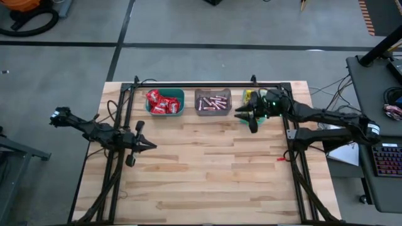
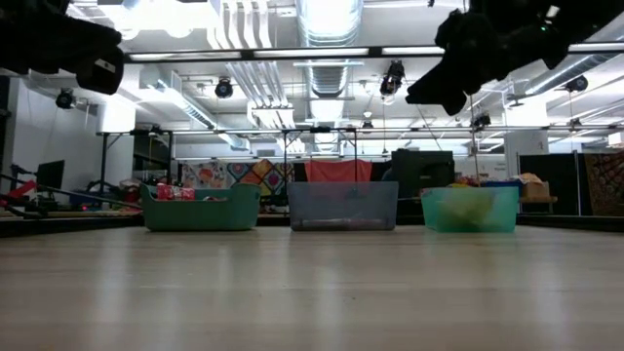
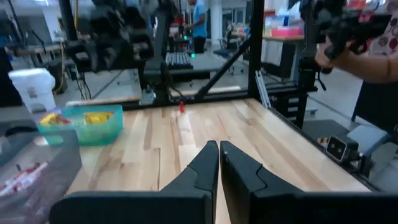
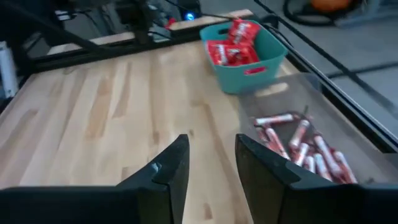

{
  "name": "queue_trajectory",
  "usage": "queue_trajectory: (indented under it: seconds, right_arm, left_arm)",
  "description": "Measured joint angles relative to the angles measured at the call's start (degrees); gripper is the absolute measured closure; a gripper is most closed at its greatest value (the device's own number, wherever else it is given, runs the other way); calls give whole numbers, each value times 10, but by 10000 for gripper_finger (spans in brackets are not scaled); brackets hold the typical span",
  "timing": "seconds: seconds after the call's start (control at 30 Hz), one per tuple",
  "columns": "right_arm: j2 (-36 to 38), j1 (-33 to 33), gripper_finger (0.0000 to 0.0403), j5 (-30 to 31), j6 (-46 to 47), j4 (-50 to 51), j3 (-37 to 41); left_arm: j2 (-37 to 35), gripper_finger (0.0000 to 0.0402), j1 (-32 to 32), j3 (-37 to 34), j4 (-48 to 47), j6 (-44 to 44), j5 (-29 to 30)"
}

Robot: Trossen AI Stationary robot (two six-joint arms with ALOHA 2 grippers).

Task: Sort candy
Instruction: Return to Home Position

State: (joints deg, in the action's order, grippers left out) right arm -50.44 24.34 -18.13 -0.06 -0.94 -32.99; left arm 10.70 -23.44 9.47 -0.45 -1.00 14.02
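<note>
The right gripper (image 4: 211, 144) hangs high above the table (image 1: 213, 169), its fingers spread with nothing between them. Directly under and behind it sits the green bin (image 1: 249, 96), partly hidden by the arm, with yellow packets (image 3: 93, 117) lying inside. Just ahead of its fingertips and a little to one side stands the grey bin (image 4: 311, 118), holding a loose heap of pinkish sticks (image 4: 298, 140). Farther along the same line is the teal bin (image 4: 249, 59), filled with red packets (image 4: 233, 46). The left gripper (image 3: 219, 145) is also raised off the wood, over the table's left side, with its fingers pressed almost together and holding nothing. From it the three bins lie well apart, off to one side of where it points: the teal one nearest, the grey next, the green farthest. The bare boards below both grippers show no candy.
</note>
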Motion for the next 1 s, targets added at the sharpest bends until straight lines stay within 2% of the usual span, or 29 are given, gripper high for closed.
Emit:
queue_trajectory:
  seconds: [0.27, 0.37, 0.63, 0.77, 1.0]
  right_arm:
    - [64, -34, 294, 0, -21, -116, 105]
    - [96, -33, 294, 2, -21, -118, 130]
    - [196, -33, 299, 12, -21, -118, 192]
    - [241, -33, 304, 18, -25, -118, 225]
    - [292, -33, 314, 17, -52, -132, 278]
  left_arm:
    - [-75, 402, 2, -7, -19, -42, 7]
    - [-107, 402, 10, -9, -57, -45, 29]
    - [-107, 402, 27, -14, -66, -25, 32]
    - [-105, 402, 27, -14, -66, 2, 80]
    - [-97, 401, 27, -14, -83, 63, 214]
